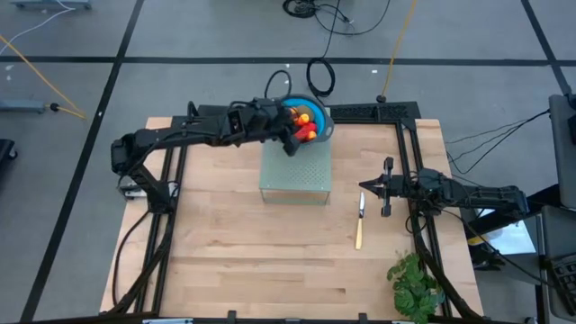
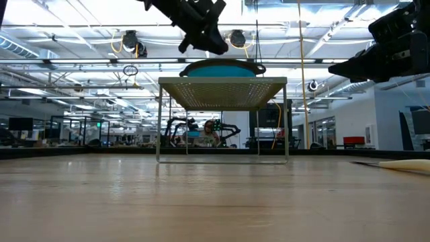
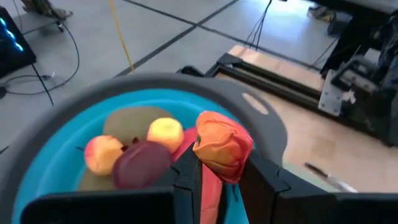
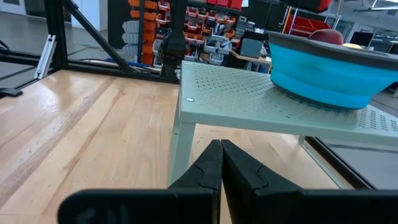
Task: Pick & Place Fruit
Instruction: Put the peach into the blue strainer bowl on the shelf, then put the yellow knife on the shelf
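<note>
- While the left gripper (image 3: 214,177) hangs over the blue bowl (image 1: 317,115), its fingers are clenched on the orange-red object (image 3: 222,144).
- Object directly above the bowl's fruit (image 3: 134,155), at the surface's twelve o'clock.
- Right gripper (image 1: 365,186), fingers clenched empty, waits at three o'clock.

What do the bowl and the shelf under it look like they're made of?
Bowl: probably silicone or soft plastic, matte teal with a grey rim and stepped, collapsible-looking walls. Shelf: apparently painted metal, pale green, its top perforated with small holes, standing on thin legs.
</note>
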Robot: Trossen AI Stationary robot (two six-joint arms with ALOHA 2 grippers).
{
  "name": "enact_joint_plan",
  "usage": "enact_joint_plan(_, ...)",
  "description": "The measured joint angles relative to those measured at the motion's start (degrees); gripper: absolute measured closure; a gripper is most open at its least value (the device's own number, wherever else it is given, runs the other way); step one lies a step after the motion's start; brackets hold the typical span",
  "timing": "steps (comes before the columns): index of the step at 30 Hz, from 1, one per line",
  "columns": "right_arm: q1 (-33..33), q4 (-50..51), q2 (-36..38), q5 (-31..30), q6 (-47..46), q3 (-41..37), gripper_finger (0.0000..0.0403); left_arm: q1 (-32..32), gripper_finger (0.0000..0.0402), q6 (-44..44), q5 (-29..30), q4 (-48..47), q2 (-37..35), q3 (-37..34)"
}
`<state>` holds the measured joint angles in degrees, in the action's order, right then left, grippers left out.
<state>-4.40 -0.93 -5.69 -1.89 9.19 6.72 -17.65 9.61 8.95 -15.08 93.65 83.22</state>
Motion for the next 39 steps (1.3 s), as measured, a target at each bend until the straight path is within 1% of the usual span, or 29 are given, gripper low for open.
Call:
enact_joint_plan(3,0.0,0.1,0.0,0.0,0.0,0.0,0.0403,-0.1,0.0325,-2.2,0.0,-1.9,0.0,0.0)
enact_joint_plan(8,0.0,0.1,0.0,0.0,-0.1,0.0,0.0403,0.5,0.0325,-2.7,0.2,-5.5,0.0,0.0)
enact_joint_plan(12,0.0,0.1,0.0,0.0,-0.1,0.0,0.0403,1.1,0.0325,-3.3,3.2,-8.0,0.1,0.0)
enact_joint_plan(14,0.0,0.1,0.0,0.0,-0.1,0.0,0.0403,1.2,0.0323,-3.0,3.3,-9.0,0.1,0.0)
enact_joint_plan(18,0.0,0.1,0.0,0.0,-0.1,0.0,0.0403,1.6,0.0307,-2.0,3.1,-9.7,0.1,0.0)
enact_joint_plan(25,0.0,0.1,0.0,0.0,-0.1,0.0,0.0403,1.6,0.0257,-1.8,3.2,-9.7,0.1,0.0)
enact_joint_plan(30,0.0,0.1,0.0,0.0,-0.1,0.0,0.0403,1.6,0.0231,-1.7,3.2,-9.6,0.1,0.0)
enact_joint_plan(33,0.0,0.1,0.0,0.0,-0.1,0.0,0.0403,1.6,0.0223,-1.8,3.2,-9.0,0.1,0.0)
enact_joint_plan(36,0.0,0.1,0.0,0.0,-0.1,0.0,0.0403,1.6,0.0224,-1.0,3.1,-8.6,-0.1,0.0)
enact_joint_plan(39,0.0,0.1,0.0,0.1,-0.2,0.0,0.0403,1.7,0.0229,2.3,3.1,-8.6,-0.8,0.0)
